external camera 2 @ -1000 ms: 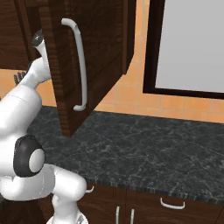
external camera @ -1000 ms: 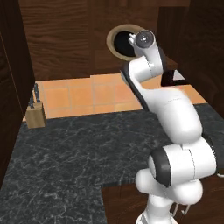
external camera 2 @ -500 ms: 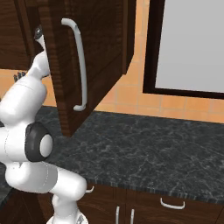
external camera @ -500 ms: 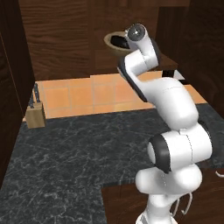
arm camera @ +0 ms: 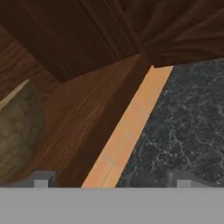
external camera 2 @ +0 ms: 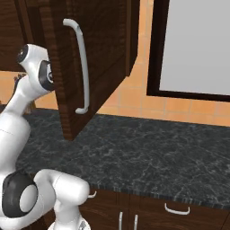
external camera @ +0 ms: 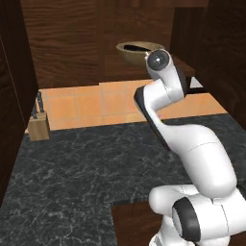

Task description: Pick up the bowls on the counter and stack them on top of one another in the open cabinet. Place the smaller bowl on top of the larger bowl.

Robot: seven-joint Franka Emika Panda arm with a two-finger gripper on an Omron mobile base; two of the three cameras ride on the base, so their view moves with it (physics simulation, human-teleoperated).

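Arm is reaching up beside the open cabinet; landmark is the shelf board. The larger bowl is sitting on that shelf, near its middle, and the smaller bowl is showing as a dark shape inside it. In the hand view the gripper is hovering just off the shelf's front edge, fingertips spread wide apart with nothing between them. Larger bowl's outer wall is lying at the left of that view, resting on the shelf. Below the shelf: orange tile backsplash, then the counter. A knife block is standing on the counter at its far left, against the tile. The cabinet door is hanging open right beside the arm's upper link, crowding it.
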